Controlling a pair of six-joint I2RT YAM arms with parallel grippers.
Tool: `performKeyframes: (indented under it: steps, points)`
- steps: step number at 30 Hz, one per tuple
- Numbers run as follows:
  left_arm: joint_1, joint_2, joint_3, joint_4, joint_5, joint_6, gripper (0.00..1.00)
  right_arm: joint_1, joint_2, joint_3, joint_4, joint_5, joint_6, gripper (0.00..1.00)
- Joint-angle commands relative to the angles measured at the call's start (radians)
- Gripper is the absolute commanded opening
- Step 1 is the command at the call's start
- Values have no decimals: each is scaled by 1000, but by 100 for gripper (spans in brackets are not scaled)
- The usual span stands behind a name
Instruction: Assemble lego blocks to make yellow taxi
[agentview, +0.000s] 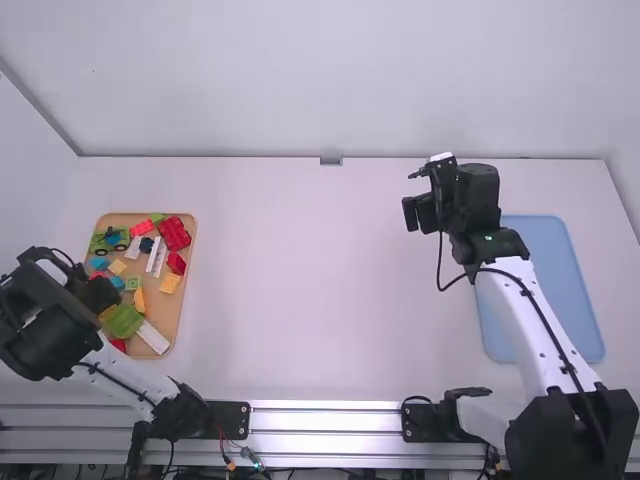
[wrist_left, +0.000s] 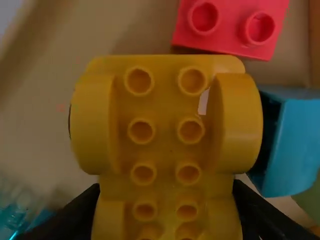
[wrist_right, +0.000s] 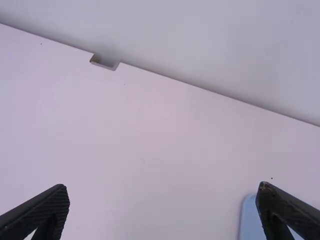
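Apparently working at the picking step, early in the build: closing on a yellow plastic block (wrist_left: 162, 155) with rounded, fender-like arches with the left gripper (wrist_left: 166, 188), jaws about to grip both its sides. Doing this over the shallow light-brown tray (agentview: 170, 306) at the left of the smooth white table (agentview: 320, 280), among loose coloured plastic blocks (agentview: 174, 233). Holding the black two-fingered right gripper (wrist_right: 161, 189) with jaws spread wide and nothing between them, on the right side toward the far edge, near the flat pale-blue rectangular mat (agentview: 560, 275)

Probably needing next to be lifting the yellow block straight up, easing past the red studded plastic block (wrist_left: 227, 30) and the angular blue plastic block (wrist_left: 297, 145) close by, then carrying it right and setting it down level, studs up, ready for joining. Possibly risking a snag on those neighbours, or a slip along the curved sides; likely calling for a slow, even lift

Showing two rows of round studs, each hollow at the top, running down a flat middle strip; bulging on both sides into thick curved arches, repeating nearer the jaws; shining a warm, deep yellow all over. Facing the left wrist camera studs first, hiding the underside, and so leaving unclear any contact with the tray beneath
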Motion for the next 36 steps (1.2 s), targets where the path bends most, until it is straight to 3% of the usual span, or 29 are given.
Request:
performKeyframes:
  steps: [1,5,8,14,16,19,22,23,25,28,32,36]
  points:
    - [-2,22,12,-26,-21,-50,53,3,6,43,0,0,0,99]
    - [-2,20,80,-113,-16,-71,41,1,6,43,-5,0,0,99]
    - [-16,1,118,-162,-11,-103,37,-9,6,43,-11,0,0,99]
    - [-117,-110,137,-180,53,-71,38,-11,6,43,-26,0,1,99]
    - [-163,-151,137,-190,92,-29,31,-13,6,43,-27,0,5,98]
    - [-290,-227,137,-202,166,54,25,-10,6,43,-27,-8,4,98]
    - [-522,-285,138,-220,234,197,33,10,5,43,-27,-7,3,99]
    - [-546,-286,138,-222,235,210,35,11,5,43,-27,-7,3,99]
    - [-700,-286,140,-244,229,297,46,10,4,43,-26,-7,3,99]
    - [-898,-271,145,-264,215,436,38,9,3,43,-26,-8,4,99]
    - [-1149,-230,164,-254,193,611,2,8,-18,43,-50,-8,31,99]
    - [-1293,-199,188,-254,114,615,2,9,-52,43,-81,-8,30,99]
